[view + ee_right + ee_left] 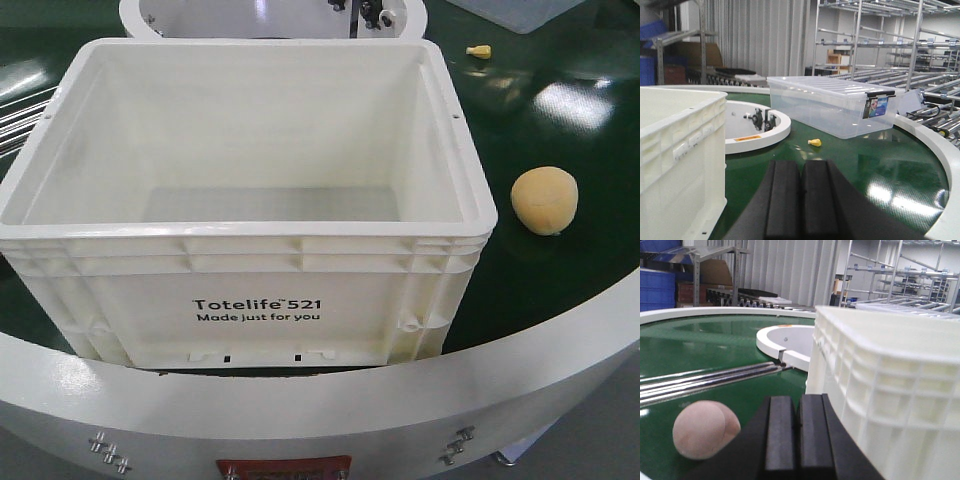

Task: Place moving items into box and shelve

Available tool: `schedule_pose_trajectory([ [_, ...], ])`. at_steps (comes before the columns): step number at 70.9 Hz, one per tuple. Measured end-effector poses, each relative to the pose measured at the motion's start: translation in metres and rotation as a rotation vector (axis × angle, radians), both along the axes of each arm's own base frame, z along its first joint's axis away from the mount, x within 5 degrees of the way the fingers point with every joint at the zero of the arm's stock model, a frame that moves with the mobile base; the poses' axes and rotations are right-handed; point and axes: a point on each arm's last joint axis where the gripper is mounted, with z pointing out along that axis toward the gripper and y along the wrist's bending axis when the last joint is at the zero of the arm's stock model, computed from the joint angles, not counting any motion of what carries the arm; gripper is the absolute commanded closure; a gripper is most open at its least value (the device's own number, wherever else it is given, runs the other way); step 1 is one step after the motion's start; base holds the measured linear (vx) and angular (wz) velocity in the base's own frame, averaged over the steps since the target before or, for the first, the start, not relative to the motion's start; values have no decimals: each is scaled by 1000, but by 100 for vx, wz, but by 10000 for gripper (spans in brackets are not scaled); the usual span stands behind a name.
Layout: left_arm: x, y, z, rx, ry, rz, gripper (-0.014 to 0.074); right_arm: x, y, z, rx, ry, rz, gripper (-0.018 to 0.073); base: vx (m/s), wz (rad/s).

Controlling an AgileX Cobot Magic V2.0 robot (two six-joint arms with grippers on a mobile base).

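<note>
The white box (250, 310), printed "Totelife 521", stands on the green belt and I see nothing inside it. A pale yellow-tan bun-like item (545, 200) lies on the belt just right of the box. A pinkish lump (705, 429) rests on the belt left of the box (890, 390). My left gripper (799, 400) is shut on nothing, between the pink lump and the box wall. Shut and holding nothing too, my right gripper (801, 165) sits beside the box's right wall (680, 150). Neither gripper shows in the front view.
A small yellow piece (480, 50) (814, 142) lies further back on the belt. A clear lidded bin (835, 107) stands behind it. The white centre hub (752, 127) and outer white rim (330, 420) bound the green belt. Metal rails (710, 380) run left; shelving stands behind.
</note>
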Motion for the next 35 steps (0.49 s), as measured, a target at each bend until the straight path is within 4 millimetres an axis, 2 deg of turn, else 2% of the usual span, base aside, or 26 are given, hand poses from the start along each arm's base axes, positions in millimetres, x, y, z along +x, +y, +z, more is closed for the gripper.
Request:
schedule_pose_trajectory([
  [14, 21, 0, 44, -1, 73, -3, 603, 25, 1, 40, -29, 105, -3, 566, 0, 0],
  [24, 51, 0, 79, 10, 122, -2, 603, 52, 2, 66, -40, 158, -3, 566, 0, 0],
  [35, 90, 1, 101, 67, 191, -4, 603, 81, 3, 81, -53, 197, -3, 566, 0, 0],
])
